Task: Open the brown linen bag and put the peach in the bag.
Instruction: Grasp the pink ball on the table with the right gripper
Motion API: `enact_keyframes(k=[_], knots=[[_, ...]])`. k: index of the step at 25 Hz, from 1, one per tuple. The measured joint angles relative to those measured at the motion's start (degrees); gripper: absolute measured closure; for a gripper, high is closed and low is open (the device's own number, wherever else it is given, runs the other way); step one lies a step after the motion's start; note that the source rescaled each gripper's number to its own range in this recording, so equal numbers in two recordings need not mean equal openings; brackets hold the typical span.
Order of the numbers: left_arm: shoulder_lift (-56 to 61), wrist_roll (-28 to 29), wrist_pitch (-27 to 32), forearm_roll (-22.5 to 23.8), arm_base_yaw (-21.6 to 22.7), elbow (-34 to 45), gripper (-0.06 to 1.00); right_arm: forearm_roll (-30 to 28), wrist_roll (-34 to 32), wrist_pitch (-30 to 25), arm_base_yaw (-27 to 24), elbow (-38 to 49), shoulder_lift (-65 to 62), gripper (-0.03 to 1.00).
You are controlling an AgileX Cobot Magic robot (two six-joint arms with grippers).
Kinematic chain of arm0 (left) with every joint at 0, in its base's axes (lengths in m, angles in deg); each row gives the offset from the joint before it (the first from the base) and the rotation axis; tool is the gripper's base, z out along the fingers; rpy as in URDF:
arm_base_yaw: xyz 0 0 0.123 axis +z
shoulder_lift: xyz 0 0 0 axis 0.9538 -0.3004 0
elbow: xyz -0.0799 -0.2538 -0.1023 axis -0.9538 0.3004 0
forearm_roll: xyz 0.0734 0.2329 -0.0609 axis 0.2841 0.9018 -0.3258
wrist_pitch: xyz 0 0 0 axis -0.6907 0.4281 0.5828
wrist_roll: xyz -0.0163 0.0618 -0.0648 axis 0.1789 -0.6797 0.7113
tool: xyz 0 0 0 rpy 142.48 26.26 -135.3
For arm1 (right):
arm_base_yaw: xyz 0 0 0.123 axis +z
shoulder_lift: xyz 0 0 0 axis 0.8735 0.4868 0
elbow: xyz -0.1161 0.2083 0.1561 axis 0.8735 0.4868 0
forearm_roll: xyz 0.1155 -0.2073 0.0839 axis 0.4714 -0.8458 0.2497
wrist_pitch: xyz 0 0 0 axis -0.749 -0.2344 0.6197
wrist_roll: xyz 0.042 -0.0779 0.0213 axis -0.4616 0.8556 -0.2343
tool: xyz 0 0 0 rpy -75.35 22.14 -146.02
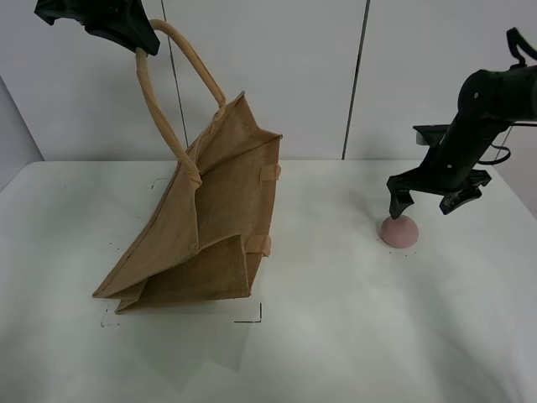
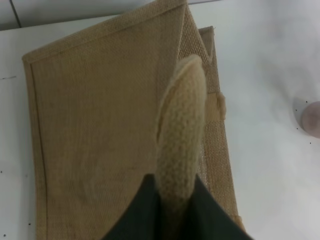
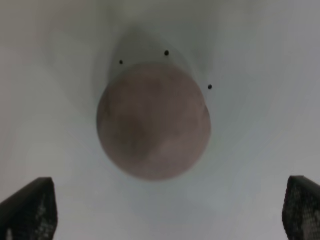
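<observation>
The brown linen bag (image 1: 205,227) stands tilted on the white table, lifted at one side by its light tan handle (image 1: 159,92). My left gripper (image 1: 134,38) is high at the top left, shut on that handle, which also shows in the left wrist view (image 2: 182,125) above the bag's flat side (image 2: 100,125). The dusty-pink peach (image 1: 399,231) lies on the table at the right. My right gripper (image 1: 424,201) hovers just above it, open, its fingertips (image 3: 30,207) wide on either side of the peach (image 3: 153,122) without touching it.
The white table (image 1: 336,336) runs to a pale wall with vertical seams behind. Small black marks (image 1: 252,317) are drawn on the table near the bag's front corner and around the peach.
</observation>
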Motion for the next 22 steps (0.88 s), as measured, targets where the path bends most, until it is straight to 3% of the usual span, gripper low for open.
enact_keyframes(k=[10, 19, 22], knots=[[0.0, -0.1, 0.0, 0.0, 0.0, 0.0, 0.94, 3.46, 3.08, 6.55, 0.0, 0.0, 6.34, -0.03], [0.0, -0.17, 0.0, 0.0, 0.0, 0.0, 0.94, 3.7, 3.08, 6.35, 0.0, -0.05, 7.92, 0.03], [0.0, -0.17, 0.0, 0.0, 0.0, 0.0, 0.94, 3.77, 3.08, 6.32, 0.0, -0.05, 8.38, 0.11]])
